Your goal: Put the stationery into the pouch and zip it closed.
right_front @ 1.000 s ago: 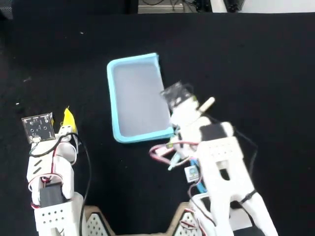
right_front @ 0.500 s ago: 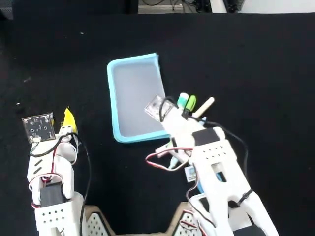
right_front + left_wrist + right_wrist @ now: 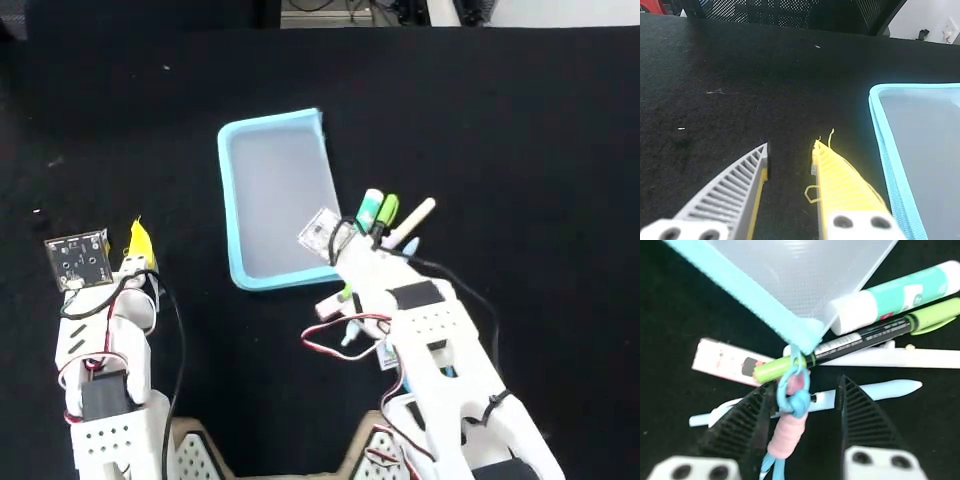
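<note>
Flanking a knotted zipper pull (image 3: 792, 412), the ribbed right gripper (image 3: 805, 383) gapes.

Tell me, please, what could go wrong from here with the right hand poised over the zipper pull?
1. The zipper pull lies on the piled pens, between the fingers of the open right hand. Closing may pinch the light blue pen or the green marker as well.
2. The left hand sits open beside the pouch, apart from it, so a tug on the zip could drag the pouch instead of moving the zipper.
</note>
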You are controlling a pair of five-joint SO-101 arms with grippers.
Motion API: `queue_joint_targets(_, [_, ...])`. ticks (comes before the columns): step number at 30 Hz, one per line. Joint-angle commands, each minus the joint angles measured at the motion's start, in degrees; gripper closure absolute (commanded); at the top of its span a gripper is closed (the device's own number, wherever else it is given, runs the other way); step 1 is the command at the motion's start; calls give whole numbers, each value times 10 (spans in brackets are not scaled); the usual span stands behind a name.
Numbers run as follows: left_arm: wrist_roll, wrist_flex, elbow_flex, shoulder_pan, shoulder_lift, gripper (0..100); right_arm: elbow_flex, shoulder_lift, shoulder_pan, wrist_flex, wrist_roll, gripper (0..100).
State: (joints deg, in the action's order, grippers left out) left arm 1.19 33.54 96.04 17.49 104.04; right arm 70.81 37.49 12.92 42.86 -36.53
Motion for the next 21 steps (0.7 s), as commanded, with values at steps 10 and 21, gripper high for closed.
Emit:
queue_joint_targets(10, [9,1,13,-4,4,852,-9,15,-18,-30,-4,836])
queue_joint_targets(21, [9,1,13,-4,4,852,-20,15,-19,-30,9,888])
